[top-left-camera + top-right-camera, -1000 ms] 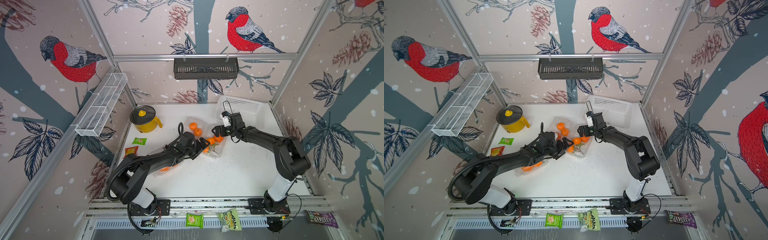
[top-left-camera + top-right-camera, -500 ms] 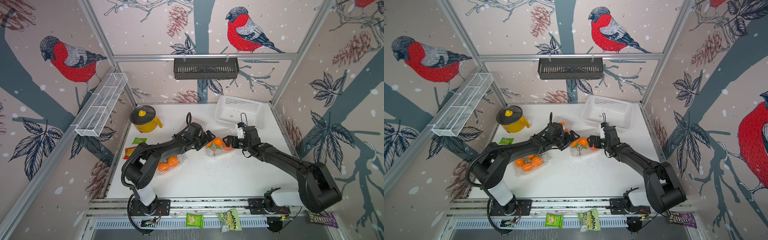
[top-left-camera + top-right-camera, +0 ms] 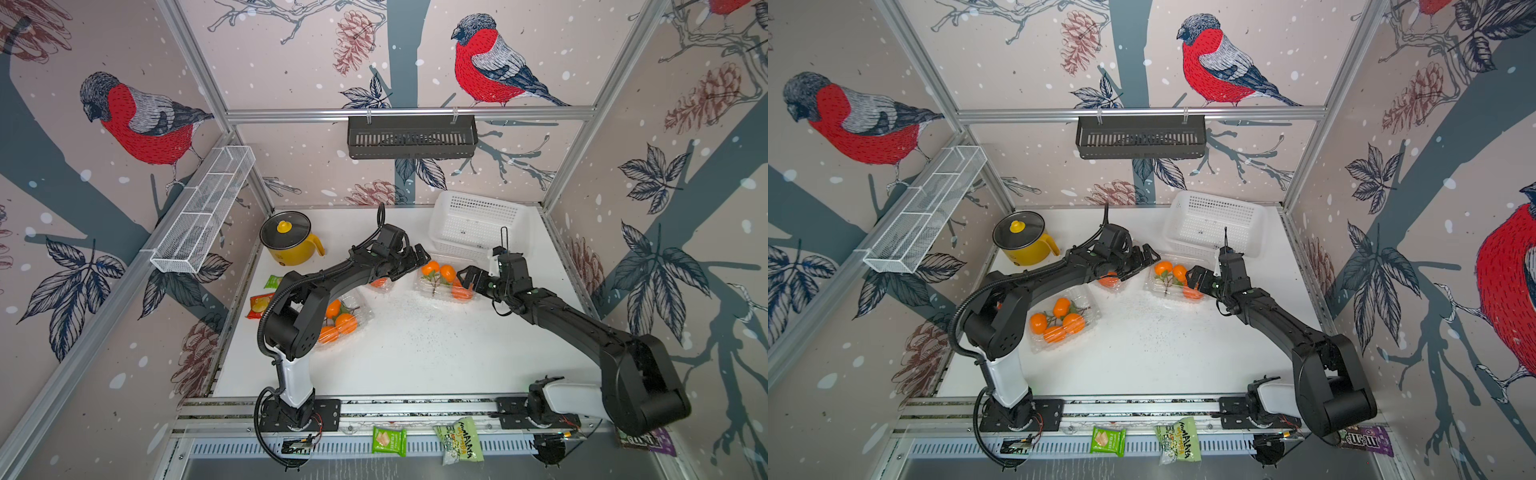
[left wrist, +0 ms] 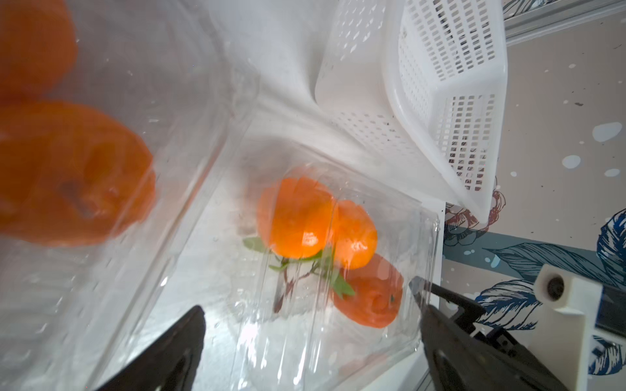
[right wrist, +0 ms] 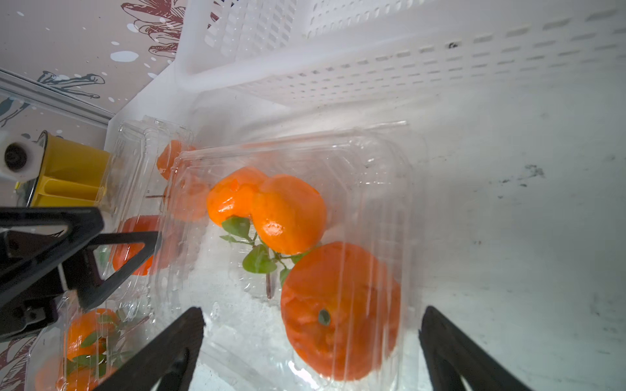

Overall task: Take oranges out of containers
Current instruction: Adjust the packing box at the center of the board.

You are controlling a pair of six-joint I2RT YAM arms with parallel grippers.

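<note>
Clear centre-right clamshell (image 3: 419, 291): lies on the white table top (image 3: 415, 353), just in front of the white perforated basket (image 3: 478, 220). It contains three oranges (image 3: 448, 272) on a green leafy stem, two side by side toward the rear and one nearer the right arm. Whether the lid is latched cannot be told.
Middle clamshell (image 3: 1116, 289): partly covered by the left arm's wrist in both top views. Several oranges show inside.
Near-left clamshell (image 3: 1090, 301): lies beside the left arm's elbow. It contains four oranges (image 3: 1073, 323).
Left gripper (image 3: 417, 258): jaws spread wide with nothing between them. It is positioned at the left end of the centre-right clamshell, above the middle clamshell. Contact with the plastic cannot be told.
Right gripper (image 3: 465, 279): jaws fully spread and empty. It is positioned at the right end of the centre-right clamshell. In the right wrist view its fingers (image 5: 169, 348) flank the nearest orange, seen through the plastic.
Yellow pot (image 3: 291, 245): lid on, at the rear left of the table, well apart from both grippers.
Snack packets: green packet (image 3: 273, 281) and red-orange packet (image 3: 259, 305), both at the left table edge.
</note>
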